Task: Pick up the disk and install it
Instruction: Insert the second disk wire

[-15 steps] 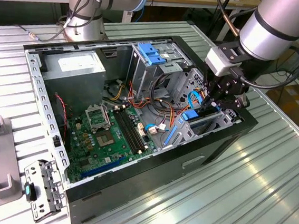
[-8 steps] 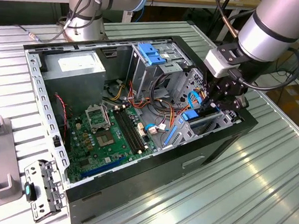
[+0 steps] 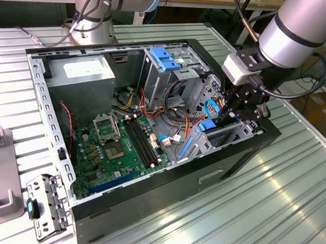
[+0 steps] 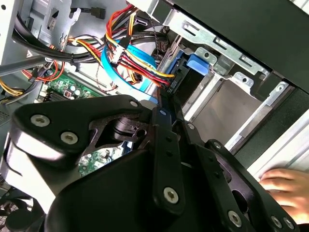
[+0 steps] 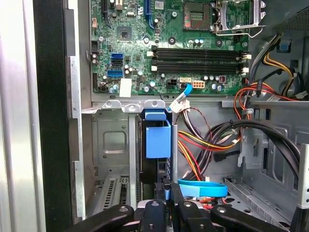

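1. On the ribbed metal counter [image 3: 293, 204] an open computer case [image 3: 161, 200] is laid on its side, its interior exposed upward.
2. Inside the case a green motherboard [image 3: 120, 147] is seen on the floor, a grey power-supply box [image 3: 80, 76] in the far corner, and bundles of red, yellow and orange cables [image 5: 212, 140] in the middle.
3. A metal drive cage [image 3: 173, 77] with a light-blue bracket [image 3: 166, 59] on top is mounted at the far wall.
4. The tool [image 3: 239, 106] is lowered into the lower drive bay [image 3: 225, 136] at the case end on the exterior view's right.
5. The disk [image 5: 157, 145] is stood on edge in that bay slot, its blue rail end [image 4: 198, 63] visible, directly at the tool's tips.
6. Tool fingers [image 5: 166, 191] are drawn nearly together around the disk's thin edge; a firm grip cannot be confirmed.
7. A flat blue data cable [image 5: 203, 188] is lying just beside the slot.
8. A person's hand [image 4: 285, 186] is rested on the counter outside the case.
9. A detached metal bracket [image 3: 48, 206] is lying on the counter near the case corner.
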`<state>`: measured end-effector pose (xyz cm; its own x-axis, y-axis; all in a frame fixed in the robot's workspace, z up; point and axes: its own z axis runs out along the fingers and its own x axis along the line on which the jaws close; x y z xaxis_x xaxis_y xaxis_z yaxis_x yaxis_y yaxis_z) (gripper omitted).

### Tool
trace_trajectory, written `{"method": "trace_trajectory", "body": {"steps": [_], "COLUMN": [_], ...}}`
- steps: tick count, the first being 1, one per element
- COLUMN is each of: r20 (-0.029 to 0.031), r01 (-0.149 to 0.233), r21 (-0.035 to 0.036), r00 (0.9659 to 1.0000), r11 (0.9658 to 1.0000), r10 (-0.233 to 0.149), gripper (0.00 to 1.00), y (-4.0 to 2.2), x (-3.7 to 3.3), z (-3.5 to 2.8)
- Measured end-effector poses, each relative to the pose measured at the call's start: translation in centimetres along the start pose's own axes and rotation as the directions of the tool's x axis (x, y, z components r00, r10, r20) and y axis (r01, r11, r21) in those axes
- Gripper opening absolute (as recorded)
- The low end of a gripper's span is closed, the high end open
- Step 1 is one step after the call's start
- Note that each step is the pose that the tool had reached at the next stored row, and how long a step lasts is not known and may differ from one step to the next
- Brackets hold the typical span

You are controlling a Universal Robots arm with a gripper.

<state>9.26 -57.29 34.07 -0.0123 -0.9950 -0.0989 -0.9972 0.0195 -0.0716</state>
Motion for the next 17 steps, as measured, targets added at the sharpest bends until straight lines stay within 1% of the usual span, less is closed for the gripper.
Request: {"method": "trace_trajectory", "body": {"steps": [1, 2, 3, 4, 6, 7, 10, 12, 14, 15, 17], "r20": [0.0005, 0.0000, -0.0004, -0.0001, -0.0013, -0.0018, -0.0022, -0.0035, -0.0038, -0.0041, -0.0041], "r01": [0.000, 0.000, 0.000, 0.000, 0.000, 0.000, 0.000, 0.000, 0.000, 0.000, 0.000], "r21": [0.0000, -0.0001, -0.0001, -0.0001, -0.0001, -0.0001, -0.0001, -0.0001, 0.0000, -0.0001, 0.0000], "r00": [1.0000, 1.0000, 1.0000, 1.0000, 1.0000, 1.0000, 1.0000, 1.0000, 1.0000, 1.0000, 1.0000], "r11": [1.0000, 1.0000, 1.0000, 1.0000, 1.0000, 1.0000, 1.0000, 1.0000, 1.0000, 1.0000, 1.0000], "r10": [0.000, 0.000, 0.000, 0.000, 0.000, 0.000, 0.000, 0.000, 0.000, 0.000, 0.000], "gripper": [0.18, 0.18, 0.24, 0.24, 0.24, 0.24, 0.24, 0.24, 0.24, 0.23, 0.11], "y": [0.00, -0.01, -0.02, -0.04, -0.07, -0.11, -0.16, -0.19, -0.19, -0.19, -0.20], "x": [0.00, -0.01, -0.03, -0.05, -0.11, -0.16, -0.24, -0.28, -0.29, -0.29, -0.29], "z": [0.00, -0.15, -0.32, -0.52, -1.03, -1.45, -2.22, -2.65, -2.70, -2.72, -2.73]}}
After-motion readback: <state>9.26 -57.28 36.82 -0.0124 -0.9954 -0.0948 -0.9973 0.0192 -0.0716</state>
